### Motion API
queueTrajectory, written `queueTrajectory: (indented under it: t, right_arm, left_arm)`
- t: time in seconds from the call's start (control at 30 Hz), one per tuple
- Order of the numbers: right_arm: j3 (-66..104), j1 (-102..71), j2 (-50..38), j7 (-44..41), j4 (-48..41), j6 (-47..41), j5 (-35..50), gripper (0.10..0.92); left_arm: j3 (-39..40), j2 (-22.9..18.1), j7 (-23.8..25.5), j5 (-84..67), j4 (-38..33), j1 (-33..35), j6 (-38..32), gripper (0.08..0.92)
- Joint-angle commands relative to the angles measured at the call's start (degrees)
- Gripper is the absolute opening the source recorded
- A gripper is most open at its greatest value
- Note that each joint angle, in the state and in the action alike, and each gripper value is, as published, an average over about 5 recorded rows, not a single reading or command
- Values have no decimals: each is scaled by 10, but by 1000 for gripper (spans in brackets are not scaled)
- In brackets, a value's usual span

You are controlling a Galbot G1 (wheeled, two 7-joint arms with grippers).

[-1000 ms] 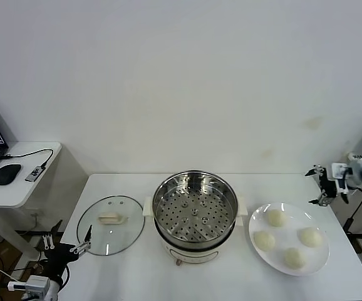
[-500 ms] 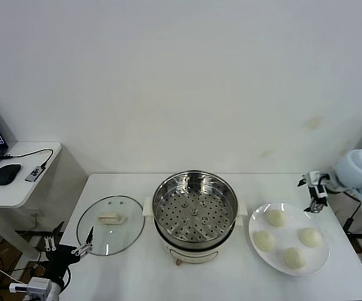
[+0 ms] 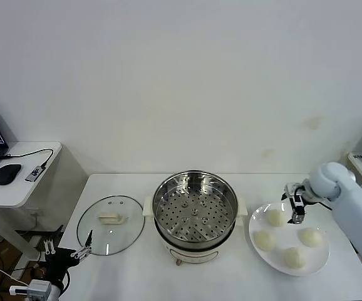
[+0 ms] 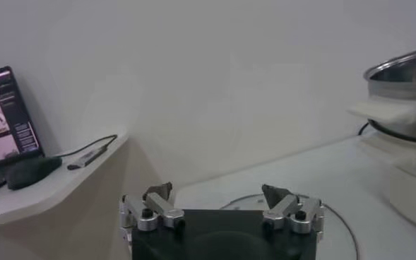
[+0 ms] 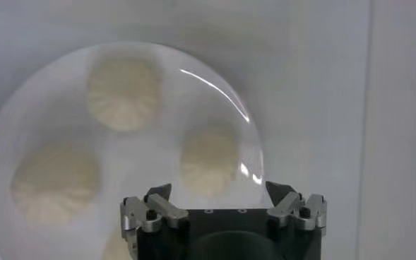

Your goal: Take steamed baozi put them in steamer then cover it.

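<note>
Right pincer (image 3: 295,204) arriving over the plate (image 3: 319,260) of baozi (image 3: 275,217)

Fingers spread apart, it is now hovering above four buns after swinging in; steamer (image 3: 195,213) waiting empty, glass lid (image 3: 110,224) lying beside it on the tabletop (image 3: 231,282), left pincer (image 3: 65,251) idling open.

surface (image 3: 137,266): white, rectangular, set against a pale wall
centre: the steamer (image 3: 195,216) stands directly on the surface; shiny steel, cream-white base and side handles
robot's left: the cover (image 3: 110,224) lies flat on the surface just beside the steamer; clear glass, cream-white bar handle facing up
robot's right: a white plate (image 3: 256,222) rests on the surface near the steamer
</note>
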Motion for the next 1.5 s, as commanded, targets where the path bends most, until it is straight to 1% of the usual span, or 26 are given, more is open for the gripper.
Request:
queueTrajectory:
  t: [0.03,0.43,0.8,0.9,1.0,1.1,1.33,1.5]
  right_arm:
    - [6,-5,36,14,-45,10,-23,823]
    - [4,4,47,29,-76,15,-28,823]
    - [5,2,44,26,-73,8,-21,814]
    - [5,0,43,28,-71,4,-18,760]
    - [6,-1,42,31,-70,2,-17,682]
    - [7,-2,42,35,-70,1,-16,635]
    - [11,-1,27,36,-54,-11,3,611]
    - [-5,26,-19,16,-2,-29,67,611]
  left_arm:
    - [0,7,1,0,10,-2,-1,823]
    - [12,5,5,9,23,-16,0,823]
    - [13,3,5,10,24,-13,0,823]
    - [15,2,5,11,24,-12,0,823]
    - [15,2,4,11,23,-12,0,823]
    - [15,2,4,11,23,-12,0,823]
    - [16,-3,3,11,23,-11,-1,823]
    - [19,-8,-1,9,27,-17,-1,823]
